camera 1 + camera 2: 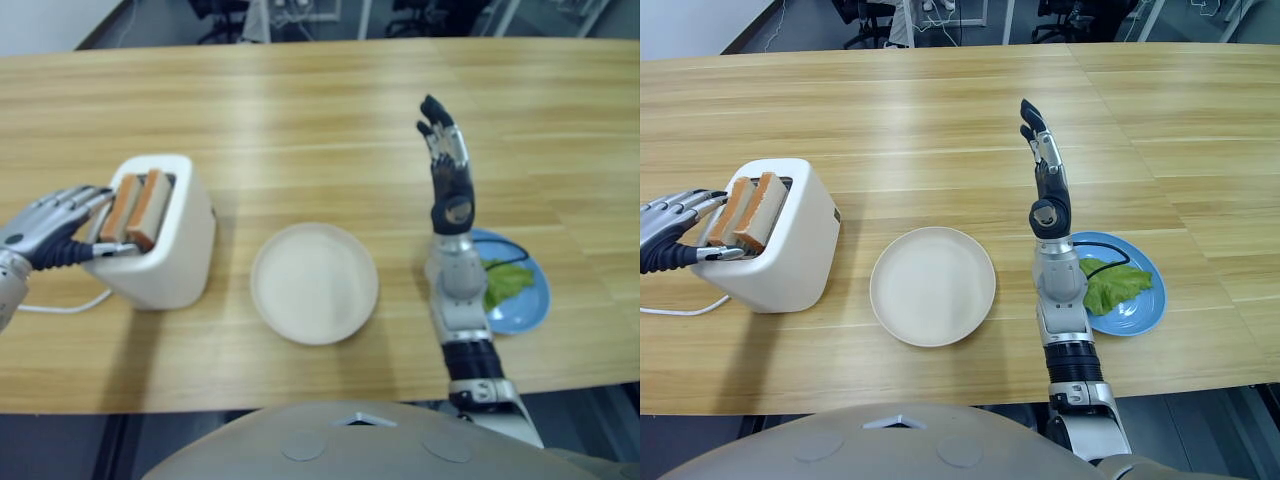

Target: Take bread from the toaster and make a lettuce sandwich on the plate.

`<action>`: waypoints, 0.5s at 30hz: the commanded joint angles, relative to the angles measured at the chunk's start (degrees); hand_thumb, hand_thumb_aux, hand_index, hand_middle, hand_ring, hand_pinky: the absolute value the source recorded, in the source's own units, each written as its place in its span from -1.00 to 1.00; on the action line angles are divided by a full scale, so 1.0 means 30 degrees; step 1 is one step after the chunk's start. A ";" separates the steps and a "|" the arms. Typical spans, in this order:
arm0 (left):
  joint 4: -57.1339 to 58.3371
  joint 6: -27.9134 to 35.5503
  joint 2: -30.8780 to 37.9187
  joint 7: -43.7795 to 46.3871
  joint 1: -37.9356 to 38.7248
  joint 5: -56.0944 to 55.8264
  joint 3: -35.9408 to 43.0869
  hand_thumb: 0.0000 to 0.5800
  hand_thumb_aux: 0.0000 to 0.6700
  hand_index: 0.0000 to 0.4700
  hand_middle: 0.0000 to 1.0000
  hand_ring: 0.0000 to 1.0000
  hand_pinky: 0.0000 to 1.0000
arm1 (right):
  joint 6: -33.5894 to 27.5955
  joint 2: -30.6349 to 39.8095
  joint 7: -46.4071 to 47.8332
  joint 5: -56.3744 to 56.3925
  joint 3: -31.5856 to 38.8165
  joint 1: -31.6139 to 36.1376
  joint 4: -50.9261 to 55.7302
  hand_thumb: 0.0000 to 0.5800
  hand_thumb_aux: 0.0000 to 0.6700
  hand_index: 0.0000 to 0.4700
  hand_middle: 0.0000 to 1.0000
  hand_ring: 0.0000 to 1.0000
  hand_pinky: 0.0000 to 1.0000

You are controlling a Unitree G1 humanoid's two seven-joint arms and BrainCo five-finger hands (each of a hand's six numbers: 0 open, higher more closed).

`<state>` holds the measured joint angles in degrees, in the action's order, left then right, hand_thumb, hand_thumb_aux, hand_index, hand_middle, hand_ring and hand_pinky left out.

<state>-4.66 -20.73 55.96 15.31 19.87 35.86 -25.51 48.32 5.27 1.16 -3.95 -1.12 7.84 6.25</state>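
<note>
At the toaster (165, 262) the left hand (50, 230) touches bread (140, 205) to lift it; I cannot tell its grip. The right hand (447, 170) hovers upright and empty, ready for the lettuce (507, 281).

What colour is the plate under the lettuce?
Blue; the lettuce plate shows best in the right eye view.

Your left hand (665, 235): cut by picture edge | bread (745, 212): lower halves hidden in toaster (790, 260) | lettuce (1112, 288): partly behind right forearm (1055, 290)
</note>
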 commanded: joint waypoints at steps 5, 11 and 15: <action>0.0455 0.0291 0.0216 0.0653 -0.0156 0.0082 0.1093 -1.00 -1.00 -1.00 -1.00 -1.00 -1.00 | -0.0120 0.0235 -0.0003 -0.0021 -0.0192 -0.0208 -0.0167 -1.00 -1.00 -1.00 -1.00 -1.00 -1.00; 0.0616 0.1207 -0.0308 0.0999 -0.1162 -0.0622 0.1731 1.00 1.00 0.96 -1.00 -1.00 -1.00 | -0.0099 0.0271 -0.0051 -0.0064 -0.0211 -0.0294 -0.0189 -1.00 -1.00 -1.00 -1.00 -1.00 -1.00; 0.0530 0.2077 -0.0977 0.0980 -0.2074 -0.1603 0.1875 1.00 1.00 0.96 -1.00 -1.00 -1.00 | -0.0080 0.0293 -0.0084 -0.0091 -0.0271 -0.0310 -0.0095 -1.00 -1.00 -1.00 -1.00 -1.00 -1.00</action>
<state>-4.00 -16.31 54.32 17.52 14.42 32.30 -21.26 48.32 5.97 1.13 -3.95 -1.41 7.15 6.02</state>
